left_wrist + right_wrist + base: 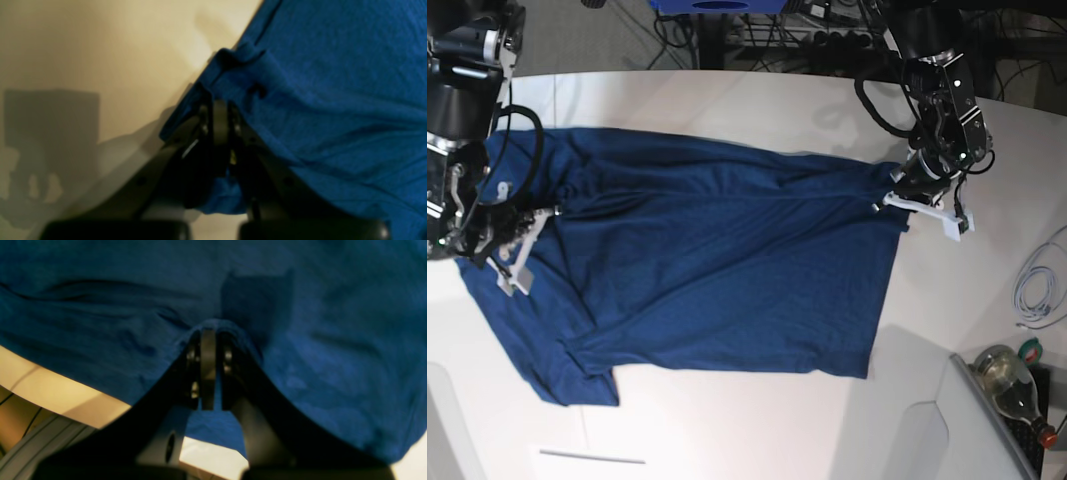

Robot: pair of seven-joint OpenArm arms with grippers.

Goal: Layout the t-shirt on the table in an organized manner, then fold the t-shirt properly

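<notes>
Both jaws pinched tight on the t-shirt (727, 260) — left gripper (220, 110) at 3 o'clock edge, right gripper (208, 340) at 9.

The base view looks straight down on the whole bench (757, 420), while both wrist views sit close behind their grippers, sharing the shirt (717, 260).

T-shirt (717, 260) covers the middle of the table (757, 420); bare white strips run along the near edge, far edge and right side, open for passage. Left gripper (899, 190) sits at the shirt's right edge, right gripper (519, 228) on its left part, both arms blocking those ends. Bottle (1012, 385) and white cable (1037, 285) crowd the right near corner.
</notes>
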